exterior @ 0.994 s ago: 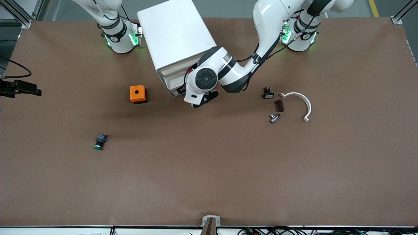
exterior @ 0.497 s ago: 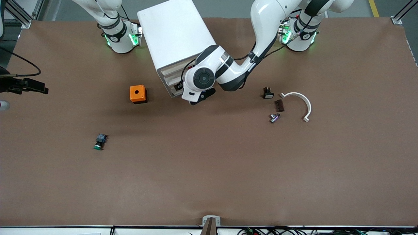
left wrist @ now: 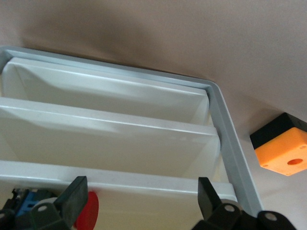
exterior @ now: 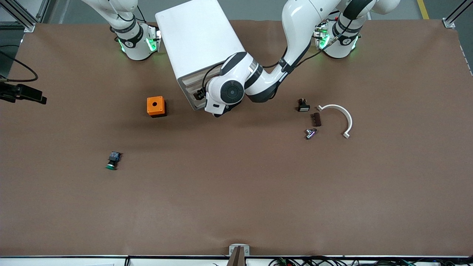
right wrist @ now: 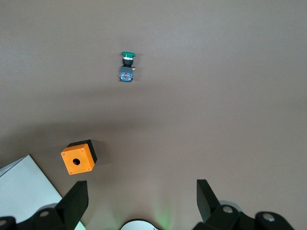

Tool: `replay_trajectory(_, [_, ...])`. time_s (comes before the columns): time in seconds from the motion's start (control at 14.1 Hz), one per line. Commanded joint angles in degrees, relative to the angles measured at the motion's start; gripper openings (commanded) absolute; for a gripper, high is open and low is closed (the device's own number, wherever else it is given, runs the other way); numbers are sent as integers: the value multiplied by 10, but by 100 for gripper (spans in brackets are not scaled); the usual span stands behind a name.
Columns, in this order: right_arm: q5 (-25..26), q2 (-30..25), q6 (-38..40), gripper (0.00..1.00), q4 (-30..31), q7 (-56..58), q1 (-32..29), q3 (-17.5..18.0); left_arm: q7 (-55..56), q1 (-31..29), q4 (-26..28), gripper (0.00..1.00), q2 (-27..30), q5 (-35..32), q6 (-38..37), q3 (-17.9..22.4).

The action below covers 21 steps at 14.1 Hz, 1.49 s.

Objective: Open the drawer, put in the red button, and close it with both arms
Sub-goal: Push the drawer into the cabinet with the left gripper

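The white cabinet [exterior: 199, 44] stands between the two arm bases. The left arm's wrist [exterior: 231, 92] is at its drawer front and hides the hand there. In the left wrist view the left gripper [left wrist: 141, 181] is open, its fingers [left wrist: 76, 187] either side of the top drawer's front lip [left wrist: 144, 179]. The red button [left wrist: 88, 211] lies inside that drawer, just past the lip, partly covered by one finger. The right gripper [right wrist: 141, 184] hangs open high over the table near its own base, holding nothing.
An orange box with a hole [exterior: 155, 106] sits beside the cabinet, with a green-capped button [exterior: 112, 161] nearer the front camera. Toward the left arm's end lie a white curved bracket [exterior: 342, 116] and three small parts [exterior: 312, 120]. The right gripper with its cable [exterior: 22, 94] shows at the right arm's end.
The left arm's wrist has moved in toward the cabinet front, away from the front camera. The right gripper at the table's edge shifted slightly.
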<state>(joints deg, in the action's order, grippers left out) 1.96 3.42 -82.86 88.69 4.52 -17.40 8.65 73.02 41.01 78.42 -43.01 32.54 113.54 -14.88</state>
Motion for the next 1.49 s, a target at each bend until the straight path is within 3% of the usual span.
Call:
replay_trajectory(0.0, [1,-10,27,100,-22,-4,-7,7,-8,2,7,100,-2,33,10,-4])
replay_trajectory(0.21, [-41,-18,48,100,-23,7,-26,5,-7,-1,8,100,-1,38,10,-3])
replay_trajectory(0.43, [-43,-39,49,100,-20,43,-26,6,-4,-11,6,100,7,27,7,6])
replay_trajectory(0.64, [-42,-46,51,100,-16,52,-26,6,1,-22,2,100,35,-52,7,48])
replay_trajectory(0.85, [-42,-60,50,100,-5,52,-26,7,-3,-28,2,100,64,-85,0,97])
replay_trajectory(1.28, [-32,-72,45,100,3,52,-1,4,-7,-30,3,100,73,-179,-1,97])
replay_trajectory(1.42, [-28,-76,45,100,6,52,30,-22,-8,-12,3,100,59,-235,7,95])
